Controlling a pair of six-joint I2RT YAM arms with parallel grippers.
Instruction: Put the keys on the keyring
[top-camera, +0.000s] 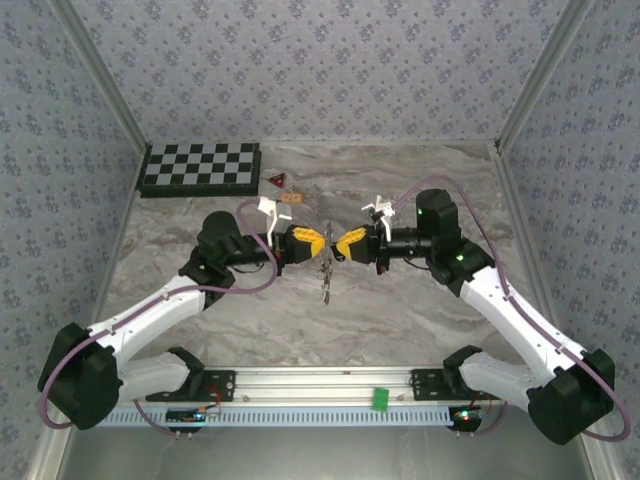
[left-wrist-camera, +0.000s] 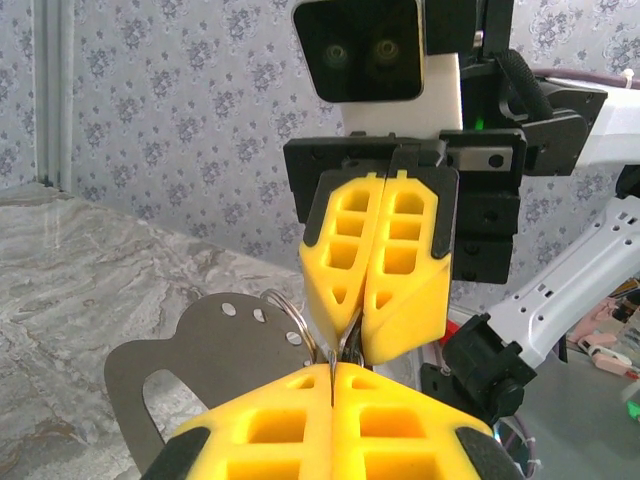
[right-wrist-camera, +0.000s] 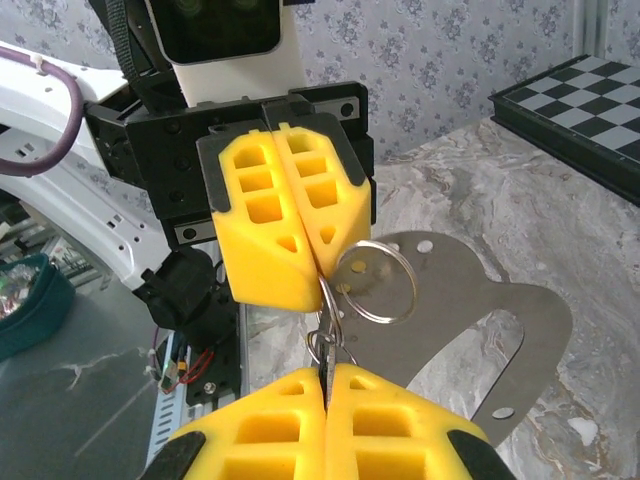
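Steel keyring (right-wrist-camera: 413, 285) between closed yellow fingers (right-wrist-camera: 262, 215)

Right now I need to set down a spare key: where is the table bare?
Bare: the marble table just beyond the front rail, and its back right corner. Crowded: mid-table, where left claw meets right claw.

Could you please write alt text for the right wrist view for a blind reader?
The right gripper, below, and the left gripper, above, face tip to tip, both shut on a silver keyring. A thin metal plate with holes sits behind them.
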